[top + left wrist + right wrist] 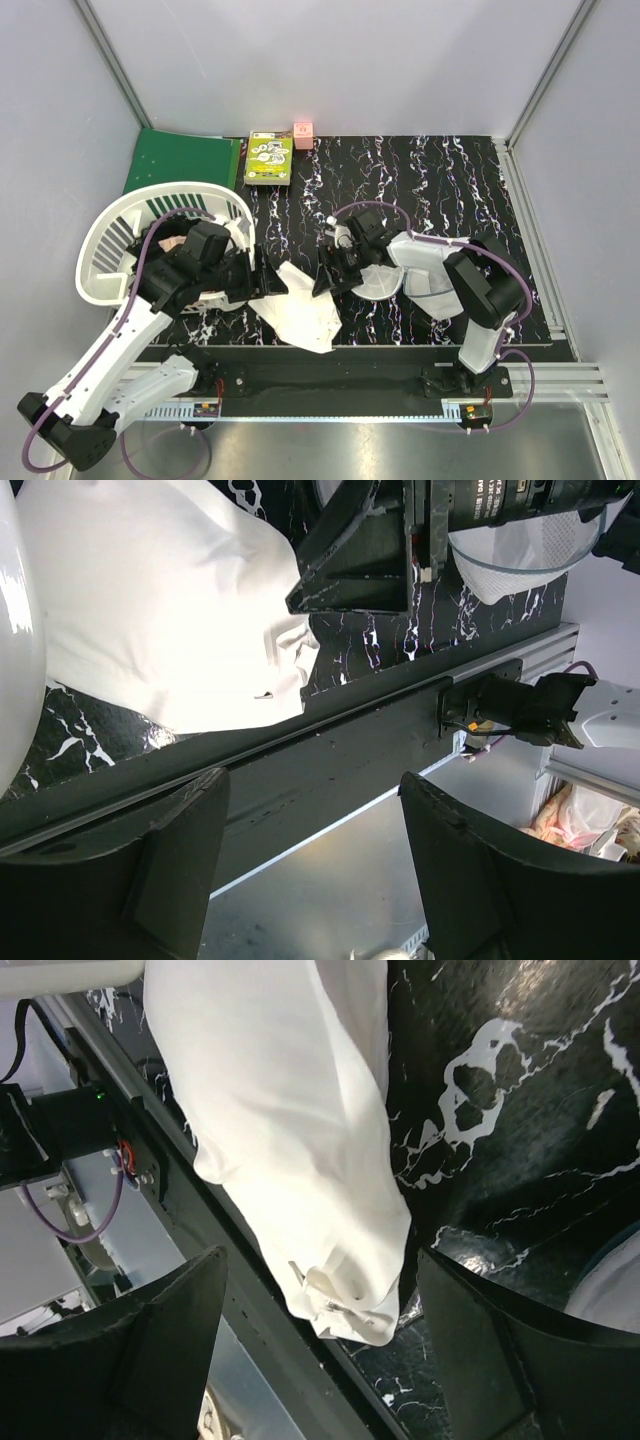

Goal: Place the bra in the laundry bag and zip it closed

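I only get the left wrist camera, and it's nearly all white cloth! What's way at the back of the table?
Observer: A green box with a small pink cube beside it, right at the far edge.
Operator: Is the other gripper holding anything?
Observer: No. Its own camera shows the right gripper open and empty.
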Motion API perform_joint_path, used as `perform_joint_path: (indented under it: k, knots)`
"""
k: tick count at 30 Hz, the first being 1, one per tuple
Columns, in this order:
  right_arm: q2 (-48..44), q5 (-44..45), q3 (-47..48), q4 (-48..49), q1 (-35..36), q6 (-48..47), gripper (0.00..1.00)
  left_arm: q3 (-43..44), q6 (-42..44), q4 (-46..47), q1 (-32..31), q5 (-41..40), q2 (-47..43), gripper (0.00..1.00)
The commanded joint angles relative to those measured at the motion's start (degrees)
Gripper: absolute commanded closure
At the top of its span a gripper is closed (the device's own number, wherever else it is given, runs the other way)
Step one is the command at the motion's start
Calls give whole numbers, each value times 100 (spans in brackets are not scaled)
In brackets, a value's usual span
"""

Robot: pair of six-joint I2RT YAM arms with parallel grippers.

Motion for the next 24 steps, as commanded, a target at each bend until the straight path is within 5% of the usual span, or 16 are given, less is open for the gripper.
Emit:
perform_joint_path:
  k: [1,10,14,19,24]
  knots:
    - [261,141,-41,396,76,-200,18,-47,-36,212,17,162,-173,27]
    - [105,158,-838,1617,604,301,29,-143,16,212,17,162,-164,27]
    - [-176,88,-1402,2748,604,609,51,-240,34,212,8,232,-182,29]
    - [-519,158,-1938,3542,613,1214,100,-258,-1,212,0,311,-270,29]
    - [-1573,1,-2342,3474,604,2373,100,-301,-19,282,-202,189,-480,27]
